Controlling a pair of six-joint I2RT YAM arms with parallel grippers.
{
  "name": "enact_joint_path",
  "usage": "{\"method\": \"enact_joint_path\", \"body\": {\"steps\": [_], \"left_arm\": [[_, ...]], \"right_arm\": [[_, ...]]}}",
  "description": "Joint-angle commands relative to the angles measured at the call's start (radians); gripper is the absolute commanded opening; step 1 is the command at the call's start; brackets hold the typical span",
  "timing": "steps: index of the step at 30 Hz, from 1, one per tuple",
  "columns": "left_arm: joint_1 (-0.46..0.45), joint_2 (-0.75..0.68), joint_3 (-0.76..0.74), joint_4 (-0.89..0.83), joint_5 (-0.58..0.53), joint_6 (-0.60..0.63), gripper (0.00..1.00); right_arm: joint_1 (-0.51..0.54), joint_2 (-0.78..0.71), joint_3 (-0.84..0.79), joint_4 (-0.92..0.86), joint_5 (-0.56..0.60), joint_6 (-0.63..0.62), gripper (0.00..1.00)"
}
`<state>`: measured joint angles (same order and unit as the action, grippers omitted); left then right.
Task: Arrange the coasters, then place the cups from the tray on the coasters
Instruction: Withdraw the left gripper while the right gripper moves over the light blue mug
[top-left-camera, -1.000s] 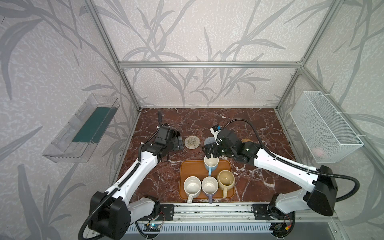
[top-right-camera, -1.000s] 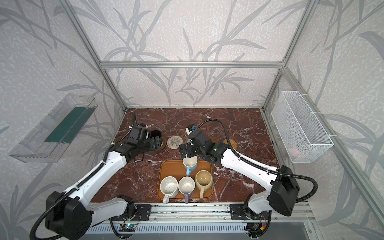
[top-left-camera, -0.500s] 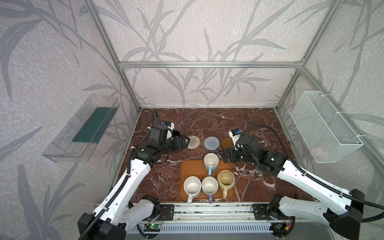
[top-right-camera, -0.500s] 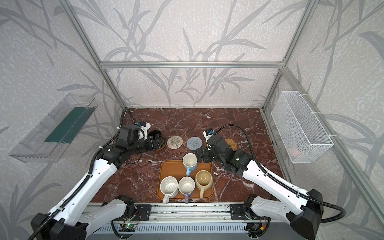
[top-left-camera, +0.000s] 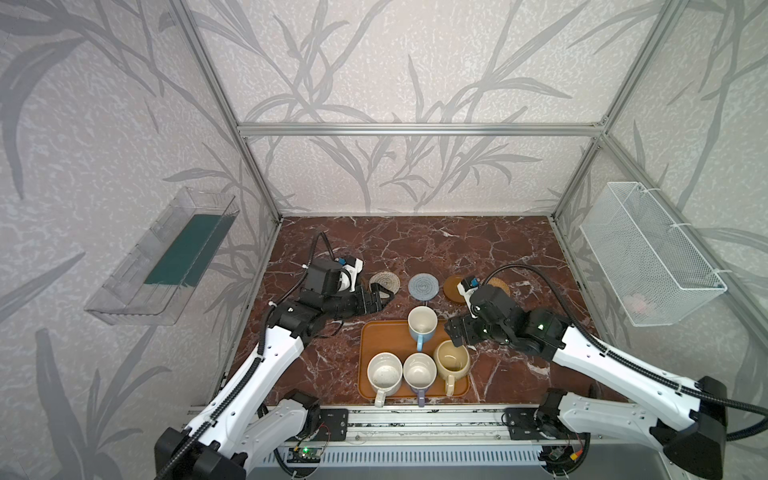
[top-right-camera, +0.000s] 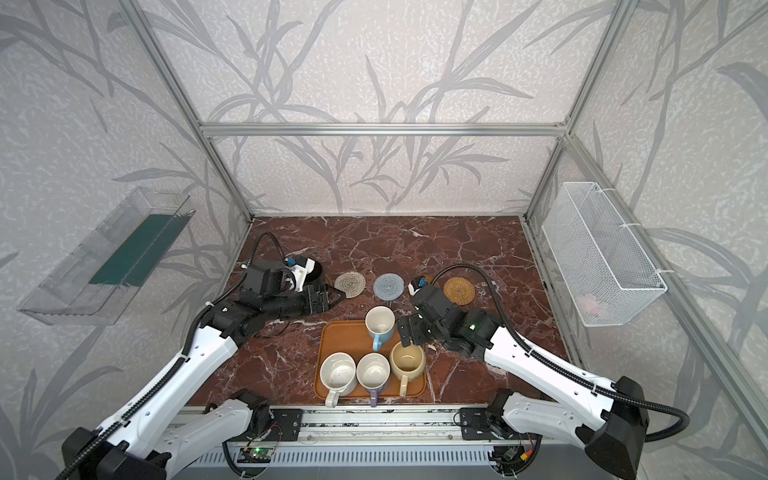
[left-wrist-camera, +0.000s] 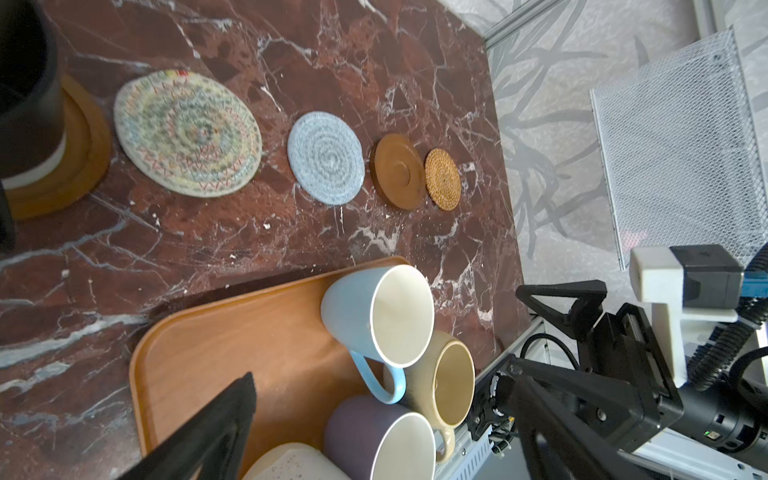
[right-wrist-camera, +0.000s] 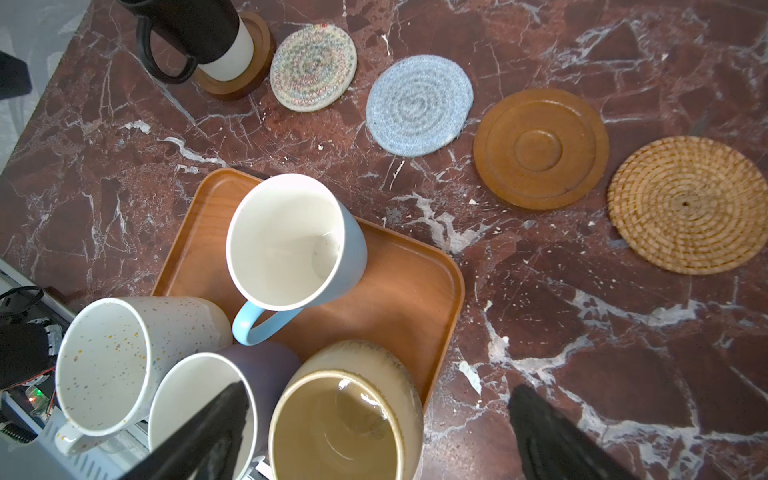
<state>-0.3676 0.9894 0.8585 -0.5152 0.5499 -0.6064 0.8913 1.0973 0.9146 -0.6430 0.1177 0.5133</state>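
both hands spread wide, empty: left hand (top-left-camera: 380, 293) by cream coaster (top-left-camera: 385, 282), right hand (top-left-camera: 455, 334) at the right edge of the tray (top-left-camera: 382, 340). four cups (top-left-camera: 422, 326) on tray, lower centre in both top views; black cup (top-right-camera: 318, 274) on wooden coaster (right-wrist-camera: 259, 62), left of centre.

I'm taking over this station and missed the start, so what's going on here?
Two robot arms are setting mugs on coasters: all five lie in a row on the marble table, and the black mug already stands on the wooden coaster at the left end. The light blue mug, speckled white mug, lavender mug and beige mug wait on the tray. Both grippers are open and empty: the left gripper is near the cream woven coaster, the right gripper hangs above the beige mug.
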Motion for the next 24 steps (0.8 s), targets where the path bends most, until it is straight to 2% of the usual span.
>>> {"method": "enact_joint_path", "body": {"steps": [1,6,11,24], "left_arm": [[-0.029,-0.003,-0.025,0.014,-0.019,-0.015,0.98],[-0.107,0.034,-0.054,0.022,-0.085,-0.017,0.97],[-0.128,0.058,-0.098,0.064,-0.122,-0.042,0.96],[-0.146,0.087,-0.137,0.098,-0.134,-0.067,0.95]], "right_arm": [[0.03,0.05,-0.006,0.048,0.014,0.037,0.96],[0.101,0.122,0.009,0.1,0.022,0.063,0.95],[0.172,0.198,0.012,0.148,0.018,0.101,0.95],[0.189,0.346,0.039,0.211,0.089,0.168,0.92]]}}
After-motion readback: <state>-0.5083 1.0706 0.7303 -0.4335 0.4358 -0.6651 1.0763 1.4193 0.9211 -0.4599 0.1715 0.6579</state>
